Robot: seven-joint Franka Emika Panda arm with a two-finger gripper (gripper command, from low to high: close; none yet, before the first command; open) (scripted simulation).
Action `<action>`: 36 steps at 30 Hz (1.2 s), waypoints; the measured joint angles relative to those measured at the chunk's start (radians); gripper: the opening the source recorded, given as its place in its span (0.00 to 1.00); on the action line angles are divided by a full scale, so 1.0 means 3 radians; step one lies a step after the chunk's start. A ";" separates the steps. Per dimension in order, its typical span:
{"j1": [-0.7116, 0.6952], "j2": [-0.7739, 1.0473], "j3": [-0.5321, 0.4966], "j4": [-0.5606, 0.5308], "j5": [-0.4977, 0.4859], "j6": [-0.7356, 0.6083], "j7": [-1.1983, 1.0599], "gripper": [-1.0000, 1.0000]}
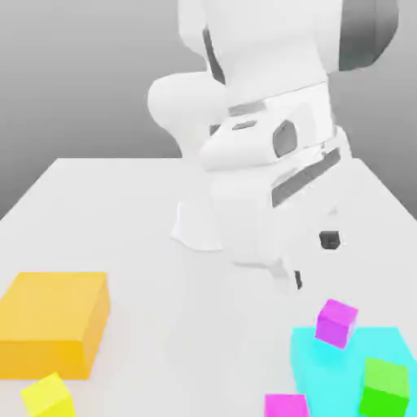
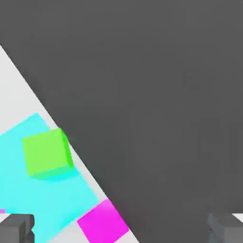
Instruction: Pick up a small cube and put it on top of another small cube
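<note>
Reaching comes first: the empty hand (image 1: 313, 259), spread wide, should be lined up squarely over one small magenta cube (image 1: 335, 324), seemingly on the cyan block (image 1: 309, 358). Its turned sides should be matched, and the green cube (image 1: 384, 388) left unbumped.

Taking the cyan block (image 1: 346, 375) as landmark, you have the following to note. You will find the green cube (image 1: 384, 388) on top of it, at the side toward the exterior view's right. You have an orange block (image 1: 50, 322), a low rectangular slab, well apart from the cyan block toward the exterior view's left. You can see a yellow cube (image 1: 48, 397) also well apart from the cyan block, just beside the orange one's near side and turned at an angle. You have the white table (image 1: 179, 326) beneath the cyan block.
</note>
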 joint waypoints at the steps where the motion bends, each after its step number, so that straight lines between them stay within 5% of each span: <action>1: 0.0000 0.0094 0.0011 0.0001 0.0003 0.0030 -0.0116 0.50; 13: 0.0057 0.1057 0.0094 -0.0018 -0.0539 0.0504 -0.1088 0.50; 17: -0.0040 0.1532 0.0230 0.0071 -0.0441 0.0867 -0.1250 0.50; 18: -0.0061 0.1601 0.0257 0.0085 -0.0418 0.0919 -0.1270 0.00; 25: -0.0054 0.1586 0.0249 0.0082 -0.0426 0.0900 -0.1267 0.00; 36: 0.0274 0.0522 0.0207 -0.0360 -0.0686 0.0173 -0.0838 0.00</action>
